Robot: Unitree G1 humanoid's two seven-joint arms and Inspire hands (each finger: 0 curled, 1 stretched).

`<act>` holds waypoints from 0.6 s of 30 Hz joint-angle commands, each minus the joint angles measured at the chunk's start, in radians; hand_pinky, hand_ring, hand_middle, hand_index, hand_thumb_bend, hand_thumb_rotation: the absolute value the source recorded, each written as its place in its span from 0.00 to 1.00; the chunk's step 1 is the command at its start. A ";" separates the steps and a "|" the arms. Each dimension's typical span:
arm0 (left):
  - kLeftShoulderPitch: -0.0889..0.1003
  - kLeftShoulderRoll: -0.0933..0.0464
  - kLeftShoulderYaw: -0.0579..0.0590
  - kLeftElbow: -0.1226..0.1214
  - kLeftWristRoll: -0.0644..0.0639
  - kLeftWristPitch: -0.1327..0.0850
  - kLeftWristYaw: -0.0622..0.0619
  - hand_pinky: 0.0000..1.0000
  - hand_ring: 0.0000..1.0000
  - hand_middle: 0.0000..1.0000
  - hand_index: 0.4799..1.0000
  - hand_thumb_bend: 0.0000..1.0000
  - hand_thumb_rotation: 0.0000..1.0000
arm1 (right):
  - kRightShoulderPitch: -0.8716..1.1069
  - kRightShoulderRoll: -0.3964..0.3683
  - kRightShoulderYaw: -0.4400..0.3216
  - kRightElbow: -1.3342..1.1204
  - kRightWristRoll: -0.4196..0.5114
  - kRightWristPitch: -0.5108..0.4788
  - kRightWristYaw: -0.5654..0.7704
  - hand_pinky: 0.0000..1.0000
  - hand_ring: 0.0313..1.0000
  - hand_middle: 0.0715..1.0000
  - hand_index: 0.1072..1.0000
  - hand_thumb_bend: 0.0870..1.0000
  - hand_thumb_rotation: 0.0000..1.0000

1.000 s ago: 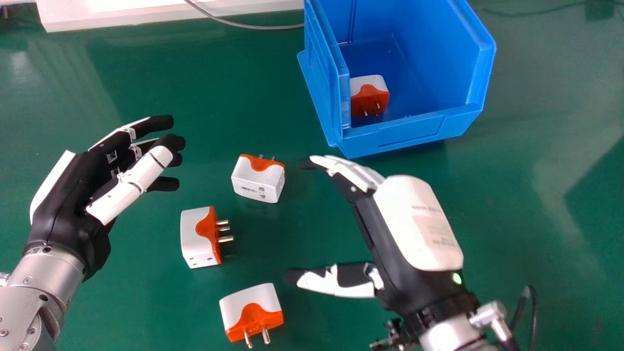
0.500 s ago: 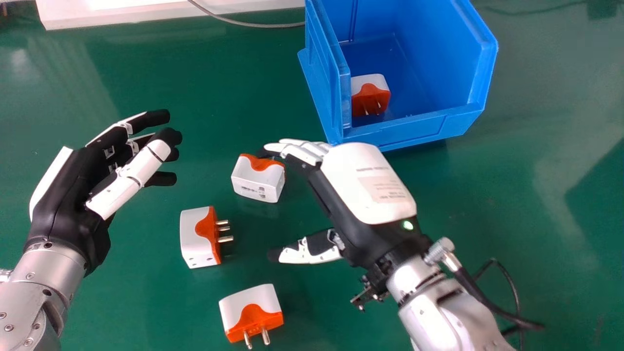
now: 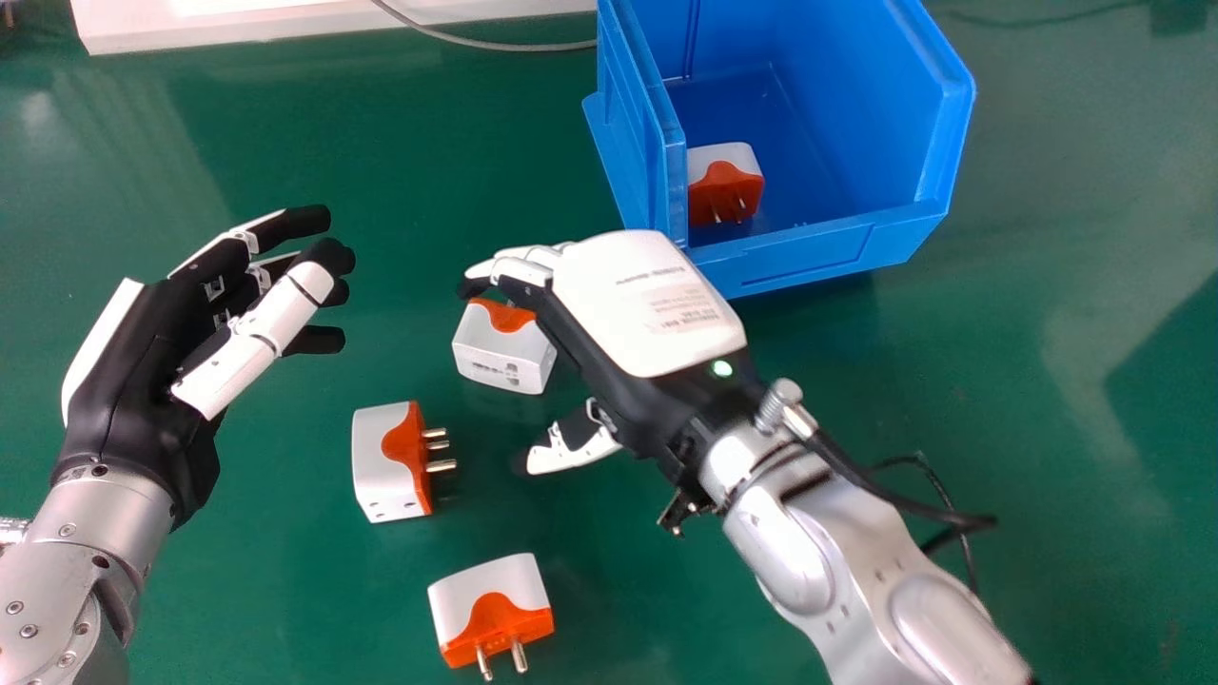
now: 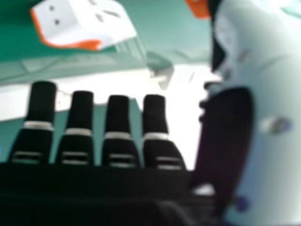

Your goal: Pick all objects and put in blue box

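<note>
Three plug adapters (image 3: 381,457) are lying on the green table (image 3: 1047,428), and a fourth adapter (image 3: 725,190) is sitting inside your blue box (image 3: 809,255). Your right hand (image 3: 647,314) is hovering by the nearest adapter (image 3: 495,357) to the box, fingers and thumb apart; your left hand (image 3: 143,381) is hanging leftward, fingers loosely apart.

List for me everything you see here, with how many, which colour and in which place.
plug adapter: one, white and orange, inside the box
plug adapters: three, white and orange, on the table
box: one, blue, on the table
table: one, green, underneath
board: one, white, far left
cable: one, grey, beside the board
wrist cable: black, at right forearm
forearms: two, silver
left hand: black and white, left
right hand: black and white, centre
</note>
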 commanded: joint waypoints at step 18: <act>-0.024 0.004 -0.003 -0.030 0.000 0.026 0.004 0.68 0.77 0.76 0.61 0.55 0.49 | -0.241 0.088 0.041 0.274 -0.007 0.098 -0.045 0.70 0.81 0.83 0.77 0.34 0.00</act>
